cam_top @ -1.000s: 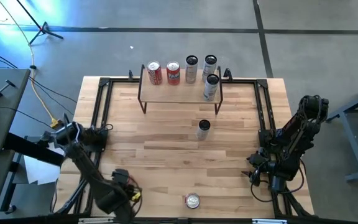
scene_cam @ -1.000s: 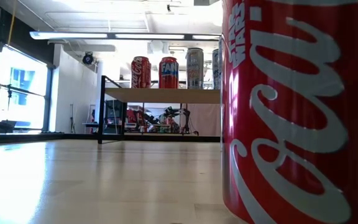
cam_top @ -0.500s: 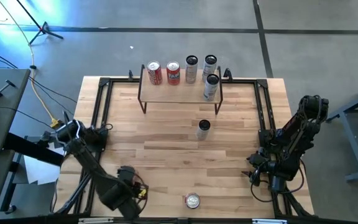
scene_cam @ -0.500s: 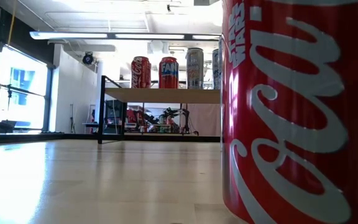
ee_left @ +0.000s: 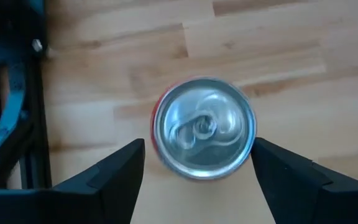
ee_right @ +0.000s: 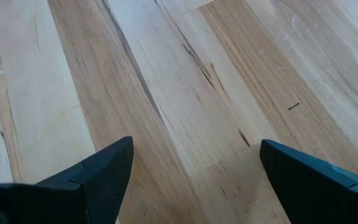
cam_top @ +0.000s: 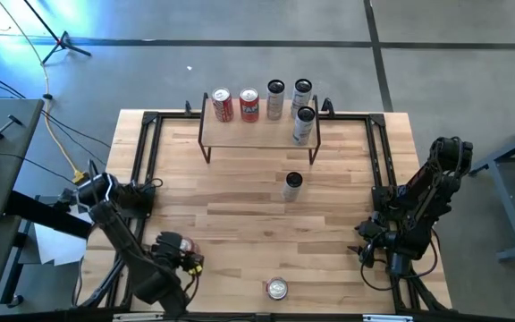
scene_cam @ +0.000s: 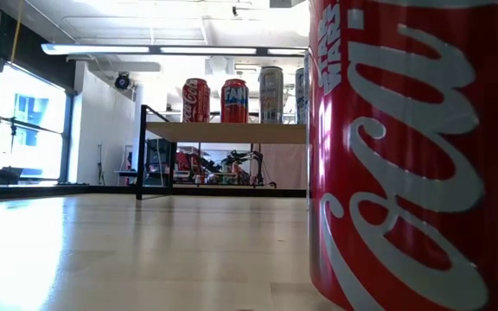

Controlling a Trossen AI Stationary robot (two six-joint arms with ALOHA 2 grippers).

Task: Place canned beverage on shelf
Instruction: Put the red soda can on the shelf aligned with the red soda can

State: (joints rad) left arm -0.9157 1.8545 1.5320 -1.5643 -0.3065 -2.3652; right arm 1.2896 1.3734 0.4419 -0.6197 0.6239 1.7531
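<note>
**Left claw**: released, fingers spread wide. Hangs directly above an upright red-rimmed can, one finger on either side, neither touching it. Sits now farther back from the counter's front edge than half a second ago, when it was lower. Likely means alignment over a can for pickup; descent and closing not yet done. Can slightly smeared in the wrist view, so exact centring hard to tell.

**Coca-Cola can**: to the claw's right, near the front edge, upright, unmoved. Fills the low view's right side.

**Silver can**: farther right and beyond the claw, alone on the counter just before the shelf. Unmoved.

**Shelf**: well beyond the claw at the counter's far side. Carries five upright cans: two red, three silver, same as before. Free room along its front left.

**Right claw**: far right of the left claw, at the counter's right edge. Released over bare wood, waiting.
</note>
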